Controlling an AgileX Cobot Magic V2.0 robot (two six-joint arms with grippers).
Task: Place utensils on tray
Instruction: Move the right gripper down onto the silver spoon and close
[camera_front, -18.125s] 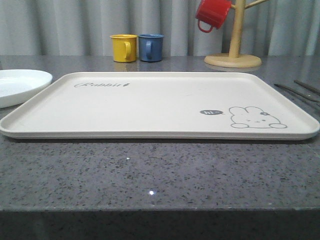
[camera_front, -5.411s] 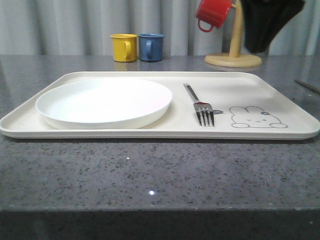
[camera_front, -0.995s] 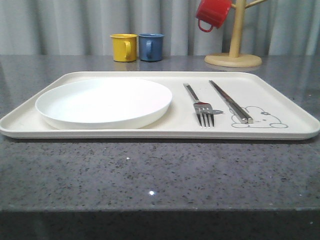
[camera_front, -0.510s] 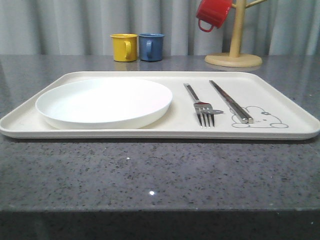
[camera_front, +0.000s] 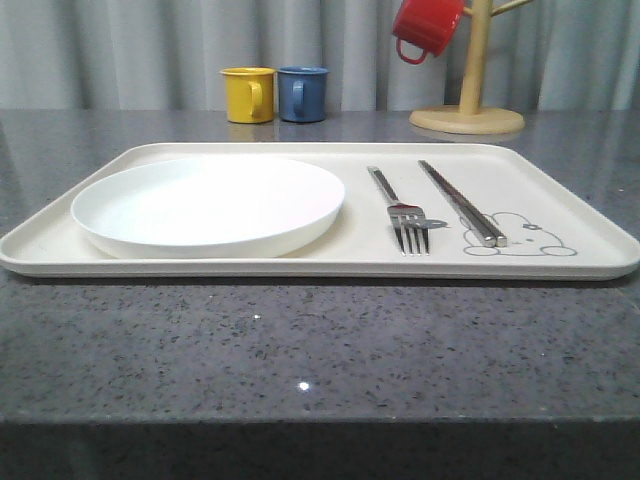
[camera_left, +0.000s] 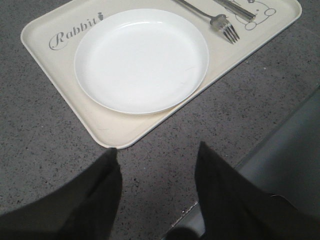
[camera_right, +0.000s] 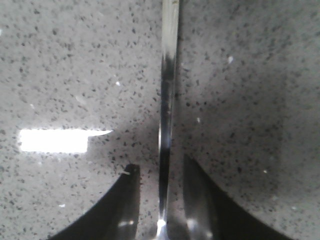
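The cream tray (camera_front: 320, 268) lies across the grey stone counter, with a round white plate (camera_front: 210, 203) on its left half. On its right half a silver fork (camera_front: 400, 208) and a pair of chopsticks (camera_front: 460, 203) lie side by side, the chopstick tips over the rabbit drawing. My left gripper (camera_left: 157, 149) hangs open and empty above the bare counter, just off the tray (camera_left: 60, 65) corner nearest the plate (camera_left: 141, 60). My right gripper (camera_right: 160, 164) is open low over the counter. A slim shiny utensil handle (camera_right: 168, 75) lies between its fingers with a gap on each side.
A yellow mug (camera_front: 247, 95) and a blue mug (camera_front: 302, 94) stand behind the tray. At the back right a red mug (camera_front: 425, 27) hangs on a wooden stand (camera_front: 467, 120). The counter's front edge (camera_left: 260, 150) runs close beside my left gripper.
Since the earliest frame the plate, then the fork, then the chopsticks have come onto the tray. Over the last second nothing in the front view has moved.
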